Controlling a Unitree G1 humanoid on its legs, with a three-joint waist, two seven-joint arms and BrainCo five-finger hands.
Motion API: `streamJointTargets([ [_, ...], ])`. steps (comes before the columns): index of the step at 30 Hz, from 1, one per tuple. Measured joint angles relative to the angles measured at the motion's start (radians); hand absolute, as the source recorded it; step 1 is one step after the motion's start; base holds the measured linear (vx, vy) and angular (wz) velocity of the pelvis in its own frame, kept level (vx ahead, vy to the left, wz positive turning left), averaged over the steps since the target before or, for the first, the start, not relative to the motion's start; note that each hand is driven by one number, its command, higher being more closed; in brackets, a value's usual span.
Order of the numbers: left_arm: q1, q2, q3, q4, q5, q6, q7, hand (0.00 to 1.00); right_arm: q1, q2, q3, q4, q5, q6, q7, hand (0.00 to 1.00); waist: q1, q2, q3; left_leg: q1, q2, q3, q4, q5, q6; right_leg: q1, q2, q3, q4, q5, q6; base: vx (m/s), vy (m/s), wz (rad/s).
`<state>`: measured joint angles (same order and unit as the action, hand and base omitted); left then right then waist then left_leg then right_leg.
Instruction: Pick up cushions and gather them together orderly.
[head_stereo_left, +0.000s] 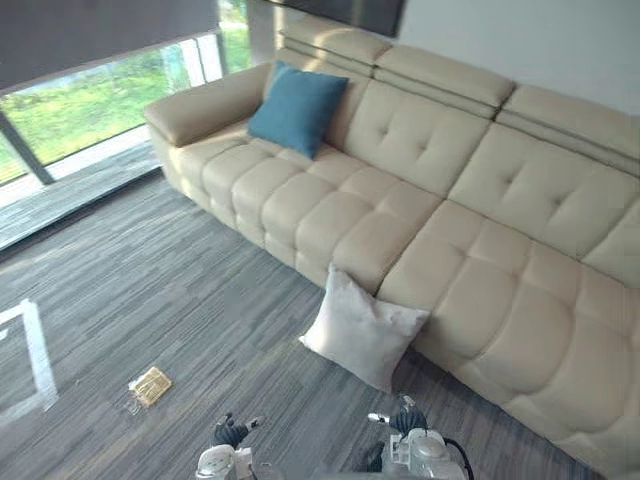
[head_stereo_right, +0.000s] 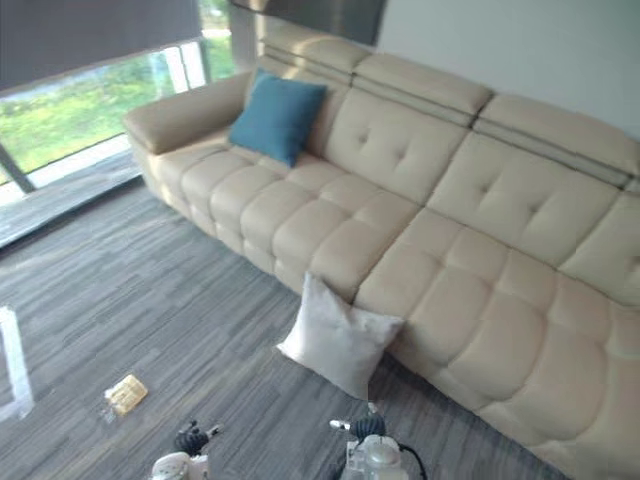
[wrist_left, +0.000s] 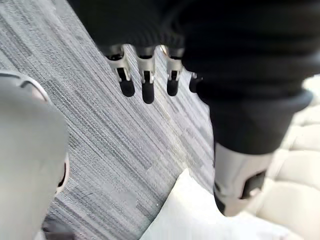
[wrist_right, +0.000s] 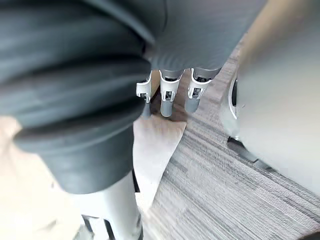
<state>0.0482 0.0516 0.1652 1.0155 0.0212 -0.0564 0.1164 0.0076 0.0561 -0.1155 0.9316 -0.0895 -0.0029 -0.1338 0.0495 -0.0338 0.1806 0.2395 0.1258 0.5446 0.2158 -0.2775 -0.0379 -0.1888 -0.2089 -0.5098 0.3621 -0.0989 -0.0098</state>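
White cushion (head_stereo_left: 365, 330) leans against sofa (head_stereo_left: 480, 250), likely soft and light; grasp its top corner. Left hand (wrist_left: 147, 86) and right hand (wrist_right: 167, 101) hang spread, empty.

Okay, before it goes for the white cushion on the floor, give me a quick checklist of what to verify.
1. The left hand holds nothing, fingers relaxed: ok.
2. The right hand holds nothing, fingers relaxed: ok.
3. The white cushion is in plain sight, leaning on the sofa front: ok.
4. The tan item on the carpet lies left of the path: ok.
5. Seat beside the blue cushion is free: ok.
6. Reach without stepping closer: cannot tell.
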Motion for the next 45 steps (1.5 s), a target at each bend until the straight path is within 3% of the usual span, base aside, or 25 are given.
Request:
streamJointTargets([
  [1, -0.003, 0.006, -0.005, 0.005, 0.004, 0.0, -0.008, 0.0, 0.002, -0.008, -0.002, -0.004, 0.0, -0.001, 0.002, 0.0, -0.003, -0.011, 0.001, 0.015, -0.01, -0.015, -0.005, 0.0, -0.016, 0.004, 0.006, 0.017, -0.02, 0.062, -0.059, 0.22, -0.138, -0.34],
  [3, -0.009, -0.02, -0.005, 0.014, 0.012, -0.001, -0.013, 0.0, -0.003, -0.028, -0.011, -0.002, -0.009, -0.002, 0.004, 0.0, -0.004, 0.027, 0.005, 0.041, 0.026, -0.039, 0.002, 0.009, -0.058, 0.027, 0.034, 0.012, 0.001, 0.026, -0.057, 0.27, -0.17, -0.25],
  [5, -0.01, -0.035, 0.006, 0.004, 0.021, -0.003, -0.016, 0.0, -0.004, -0.034, -0.044, -0.004, -0.009, -0.003, 0.004, 0.0, -0.01, 0.042, 0.006, 0.008, 0.067, -0.086, 0.128, 0.011, -0.063, 0.047, 0.06, 0.008, -0.002, -0.024, -0.045, 0.27, -0.228, -0.09],
  [8, 0.005, -0.055, 0.067, -0.051, 0.014, -0.004, -0.021, 0.0, 0.002, -0.042, -0.038, -0.011, -0.006, 0.001, 0.002, 0.0, -0.002, 0.067, 0.023, -0.232, 0.214, -0.276, 0.702, 0.077, -0.059, 0.144, 0.146, 0.029, -0.042, -0.074, -0.064, 0.2, -0.174, -0.26],
  [9, 0.008, -0.061, 0.076, -0.065, 0.015, -0.005, -0.021, 0.0, 0.004, -0.042, -0.037, -0.008, 0.002, 0.003, 0.0, 0.0, 0.004, 0.068, 0.026, -0.271, 0.217, -0.301, 0.767, 0.055, -0.07, 0.169, 0.156, 0.049, -0.043, -0.088, -0.071, 0.2, -0.049, -0.75],
  [11, 0.012, -0.066, 0.078, -0.082, 0.014, -0.004, -0.021, 0.0, 0.004, -0.038, -0.039, -0.005, 0.013, 0.005, -0.001, 0.0, 0.008, 0.06, 0.029, -0.306, 0.193, -0.303, 0.724, 0.019, -0.067, 0.199, 0.161, 0.088, -0.055, -0.099, -0.063, 0.18, -0.033, -0.68],
  [13, 0.014, -0.07, 0.084, -0.09, 0.012, -0.006, -0.016, 0.0, 0.003, -0.037, -0.038, -0.006, 0.022, 0.008, -0.004, 0.0, 0.012, 0.056, 0.029, -0.332, 0.135, -0.344, 0.484, -0.007, -0.052, 0.223, 0.16, 0.157, -0.07, -0.106, -0.044, 0.23, 0.024, -0.77],
  [15, 0.014, -0.071, 0.086, -0.092, 0.01, -0.007, -0.011, 0.0, 0.003, -0.037, -0.038, -0.007, 0.022, 0.008, -0.006, 0.0, 0.015, 0.055, 0.029, -0.347, 0.084, -0.432, 0.365, -0.009, -0.052, 0.225, 0.157, 0.2, -0.069, -0.111, -0.035, 0.2, 0.112, -0.76],
  [16, 0.014, -0.073, 0.086, -0.092, -0.002, -0.01, -0.009, 0.0, 0.003, -0.036, -0.035, -0.005, 0.022, 0.008, -0.008, 0.0, 0.026, 0.053, 0.028, -0.348, 0.041, -0.511, 0.272, -0.003, -0.05, 0.225, 0.149, 0.246, -0.055, -0.113, -0.03, 0.31, 0.232, -1.21],
  [18, 0.014, -0.076, 0.086, -0.087, -0.006, -0.017, -0.006, 0.0, 0.006, -0.04, -0.026, -0.003, 0.022, 0.008, -0.017, 0.0, 0.031, 0.06, 0.024, -0.333, 0.008, -0.569, 0.179, 0.101, -0.069, 0.205, 0.146, 0.306, 0.001, -0.134, 0.01, 0.3, 0.264, -1.04],
  [19, 0.012, -0.063, 0.088, -0.076, -0.006, -0.019, -0.005, 0.0, 0.01, -0.033, -0.02, 0.004, 0.023, 0.01, -0.023, 0.0, 0.035, 0.042, 0.015, -0.303, -0.01, -0.534, 0.177, 0.088, -0.069, 0.204, 0.134, 0.348, 0.013, -0.143, 0.025, 0.3, 0.281, -0.71],
  [20, 0.011, -0.05, 0.087, -0.059, -0.005, -0.019, -0.006, 0.0, 0.025, -0.016, -0.019, 0.006, 0.023, 0.011, -0.023, 0.0, 0.029, 0.021, -0.014, -0.299, -0.021, -0.497, 0.169, 0.073, -0.047, 0.213, 0.117, 0.371, -0.037, -0.128, 0.047, 0.28, 0.273, -0.64],
  [23, 0.004, -0.035, 0.08, -0.04, -0.003, -0.018, -0.006, 0.0, 0.033, -0.004, -0.02, 0.009, 0.022, 0.011, -0.023, 0.0, 0.027, 0.001, -0.029, -0.27, -0.051, -0.47, 0.141, 0.072, -0.042, 0.249, 0.091, 0.392, -0.093, -0.106, 0.078, 0.2, 0.181, -0.22],
  [25, 0.003, -0.035, 0.075, -0.022, -0.004, -0.018, -0.006, 0.0, 0.033, -0.005, -0.021, 0.026, 0.021, 0.01, -0.023, 0.0, 0.027, 0.003, -0.032, -0.222, -0.069, -0.443, 0.107, 0.063, -0.026, 0.281, 0.077, 0.414, -0.127, -0.1, 0.087, 0.17, 0.18, -0.24],
  [30, 0.011, -0.034, 0.051, -0.02, -0.003, -0.018, -0.006, 0.0, 0.034, -0.006, -0.021, 0.03, 0.022, 0.011, -0.025, 0.0, 0.026, 0.008, -0.043, -0.169, -0.073, -0.409, 0.061, 0.063, -0.026, 0.302, 0.071, 0.435, -0.151, -0.097, 0.094, 0.07, 0.06, -0.22],
  [36, 0.011, -0.037, 0.041, -0.022, -0.016, -0.018, 0.015, 0.0, 0.026, -0.024, -0.022, 0.037, 0.05, 0.009, -0.046, 0.0, 0.031, 0.017, -0.032, -0.198, -0.047, -0.397, 0.076, 0.06, -0.028, 0.262, 0.089, 0.436, -0.119, -0.099, 0.091, -0.03, -0.033, -0.05],
  [39, -0.057, -0.035, 0.043, -0.037, -0.047, -0.018, 0.04, 0.0, -0.034, -0.063, -0.039, 0.036, 0.072, 0.008, -0.075, 0.0, 0.031, 0.036, 0.048, -0.396, -0.027, -0.419, 0.277, 0.008, -0.017, 0.079, 0.099, 0.441, 0.069, -0.148, 0.082, -0.22, -0.019, 0.04],
  [40, -0.097, -0.032, 0.044, -0.056, -0.071, -0.02, 0.057, 0.0, -0.075, -0.082, -0.04, 0.033, 0.092, 0.009, -0.09, 0.0, 0.032, 0.033, 0.099, -0.489, -0.018, -0.423, 0.364, -0.016, -0.011, -0.018, 0.097, 0.448, 0.166, -0.179, 0.08, -0.19, -0.004, 0.02],
  [41, -0.11, -0.029, 0.044, -0.065, -0.077, -0.02, 0.059, 0.0, -0.089, -0.086, -0.04, 0.031, 0.093, 0.009, -0.094, 0.0, 0.032, 0.028, 0.119, -0.52, -0.013, -0.422, 0.393, -0.022, -0.01, -0.053, 0.097, 0.455, 0.2, -0.188, 0.082, -0.33, -0.006, -0.1],
  [43, -0.166, -0.006, 0.046, -0.096, -0.112, -0.019, 0.081, 0.0, -0.155, -0.099, -0.043, 0.019, 0.119, 0.009, -0.119, 0.0, 0.035, 0.007, 0.177, -0.696, 0.005, -0.425, 0.541, -0.06, -0.004, -0.24, 0.1, 0.476, 0.353, -0.219, 0.077, -0.35, -0.008, -0.21],
  [45, -0.209, 0.0, 0.051, -0.105, -0.125, -0.02, 0.095, 0.0, -0.191, -0.103, -0.051, 0.013, 0.136, 0.009, -0.127, 0.0, 0.036, 0.001, 0.214, -0.761, 0.007, -0.432, 0.587, -0.065, -0.001, -0.304, 0.102, 0.483, 0.395, -0.221, 0.076, -0.24, 0.005, -0.06],
])
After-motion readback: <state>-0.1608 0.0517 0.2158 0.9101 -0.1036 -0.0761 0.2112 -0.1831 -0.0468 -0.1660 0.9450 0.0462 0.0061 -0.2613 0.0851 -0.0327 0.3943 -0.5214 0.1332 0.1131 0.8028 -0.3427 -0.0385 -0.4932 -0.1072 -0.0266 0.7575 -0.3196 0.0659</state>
